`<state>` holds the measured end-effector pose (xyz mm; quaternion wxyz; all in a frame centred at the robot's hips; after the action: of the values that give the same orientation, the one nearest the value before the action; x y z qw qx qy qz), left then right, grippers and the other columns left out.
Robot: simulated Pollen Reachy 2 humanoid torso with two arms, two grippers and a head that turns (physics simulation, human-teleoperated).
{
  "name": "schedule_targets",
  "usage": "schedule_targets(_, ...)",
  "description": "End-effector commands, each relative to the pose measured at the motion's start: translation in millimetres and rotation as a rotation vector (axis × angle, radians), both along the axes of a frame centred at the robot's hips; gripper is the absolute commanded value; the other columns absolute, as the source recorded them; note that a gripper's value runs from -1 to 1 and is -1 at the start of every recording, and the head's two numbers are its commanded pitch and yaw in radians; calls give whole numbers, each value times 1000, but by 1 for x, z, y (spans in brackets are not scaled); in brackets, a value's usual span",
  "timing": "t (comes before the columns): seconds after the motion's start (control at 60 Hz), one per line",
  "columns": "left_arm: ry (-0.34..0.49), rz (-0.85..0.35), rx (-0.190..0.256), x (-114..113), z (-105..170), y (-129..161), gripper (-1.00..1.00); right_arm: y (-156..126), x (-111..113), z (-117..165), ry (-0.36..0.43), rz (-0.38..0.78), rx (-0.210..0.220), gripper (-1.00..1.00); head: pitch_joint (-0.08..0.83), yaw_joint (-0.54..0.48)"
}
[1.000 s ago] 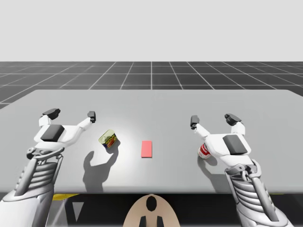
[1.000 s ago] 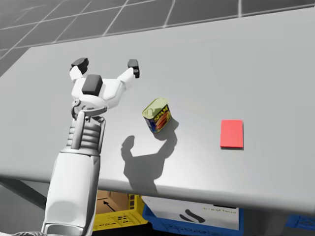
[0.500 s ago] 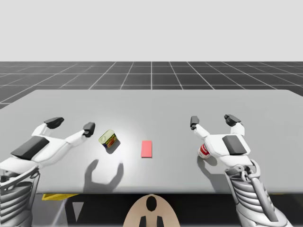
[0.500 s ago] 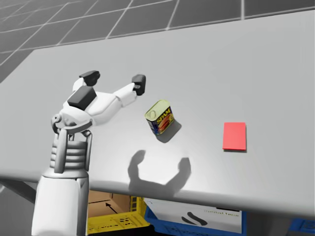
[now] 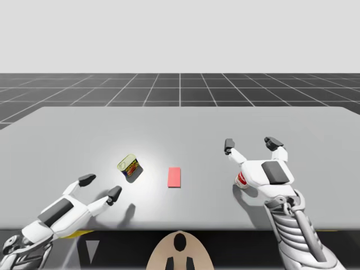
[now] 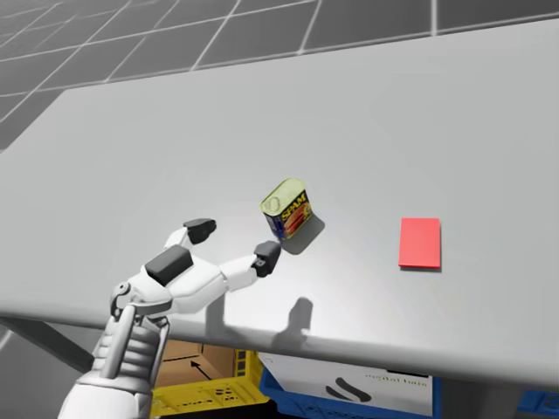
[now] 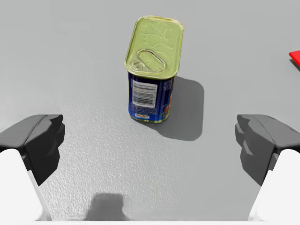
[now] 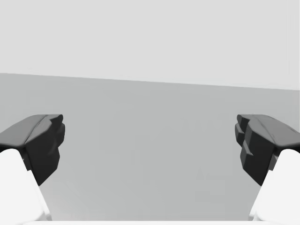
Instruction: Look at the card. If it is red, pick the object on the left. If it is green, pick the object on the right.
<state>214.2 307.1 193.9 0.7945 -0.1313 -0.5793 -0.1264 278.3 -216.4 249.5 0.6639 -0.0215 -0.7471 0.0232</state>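
Observation:
A red card [image 5: 175, 176] lies flat at the table's middle, also in the head view [image 6: 420, 242]. Left of it stands a blue rectangular tin with a yellow lid [image 5: 129, 166] [image 6: 290, 208]. My left gripper [image 5: 101, 187] [image 6: 233, 243] is open, low over the near edge, pointing at the tin. In the left wrist view the tin [image 7: 153, 70] stands ahead of the open gripper [image 7: 150, 140], apart from both fingers. A red and white can [image 5: 242, 179] sits on the right, partly hidden under my right hand. My right gripper [image 5: 251, 144] [image 8: 150, 140] is open beyond it, with nothing between its fingers.
The table's near edge [image 6: 367, 345] runs just under my left hand. Below it are a yellow crate [image 6: 188, 394] and a blue bin with a white box [image 6: 341, 384]. A corner of the red card [image 7: 295, 57] shows beside the left gripper's far finger.
My left arm has drawn back from the table's left side to the near edge and dropped lower, now aimed at the tin. My head has turned slightly. The right arm has barely moved.

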Motion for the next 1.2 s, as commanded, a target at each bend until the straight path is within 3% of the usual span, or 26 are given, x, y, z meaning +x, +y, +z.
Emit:
schedule_targets(0.017,50,-25,-8,9,-25,0,-1000,4,0,-2,6,4,21,-1000,676,366)
schedule_targets(0.533,65,-21,91,73,-28,-26,-1000,1,-1,2,-5,8,32,-1000,672,351)
schedule_targets(0.8,80,-42,111,94,-34,-47,-1000,0,-3,5,-11,7,36,-1000,672,342)
schedule_targets(0.95,96,-36,95,99,-38,-48,-1000,-1,-3,6,-14,8,38,-1000,669,335)
schedule_targets(0.967,94,-32,90,98,-39,-48,-208,-1,-3,6,-15,8,39,-1000,669,333)
schedule_targets(0.983,93,-29,88,98,-39,-48,239,-1,-4,6,-15,8,39,-1000,669,333)
schedule_targets(1.0,93,-32,88,98,-40,-48,839,-1,-4,7,-15,8,40,-1000,669,332)
schedule_targets(1.05,90,-32,84,98,-40,-47,965,-1,-4,7,-16,9,40,-1000,667,331)
schedule_targets(1.2,80,-39,82,96,-39,-47,1000,-1,-4,7,-14,10,40,-1000,643,332)
